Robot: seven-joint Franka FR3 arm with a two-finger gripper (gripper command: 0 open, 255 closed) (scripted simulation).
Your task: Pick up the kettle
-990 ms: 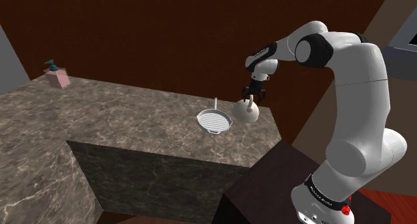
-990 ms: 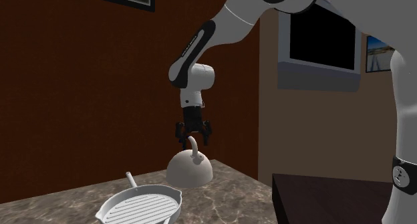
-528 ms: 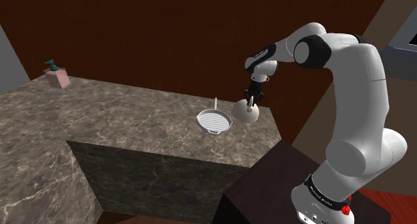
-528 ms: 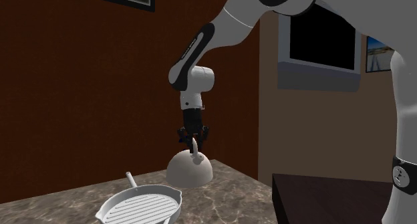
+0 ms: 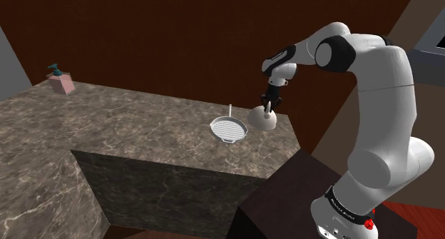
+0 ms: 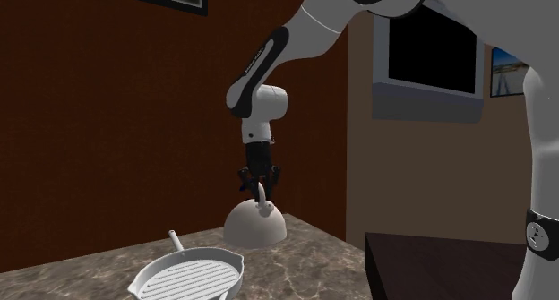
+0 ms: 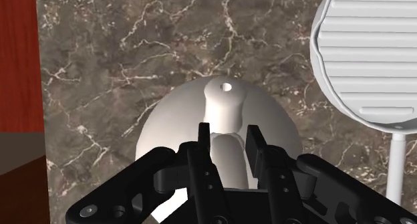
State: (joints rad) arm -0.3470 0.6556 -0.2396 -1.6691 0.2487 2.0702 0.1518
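Marble counter (image 5: 171, 134) edge, kettle (image 7: 179, 116) in fingers (image 7: 201, 157)

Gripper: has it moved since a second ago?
Yes. The gripper has closed inward onto the handle of the kettle, which it straddled before; its height above the counter looks about unchanged.

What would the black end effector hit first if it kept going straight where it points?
The kettle. The end effector clasps its handle, so the kettle's white dome just beyond would likely come first, then the marbled counter under it.
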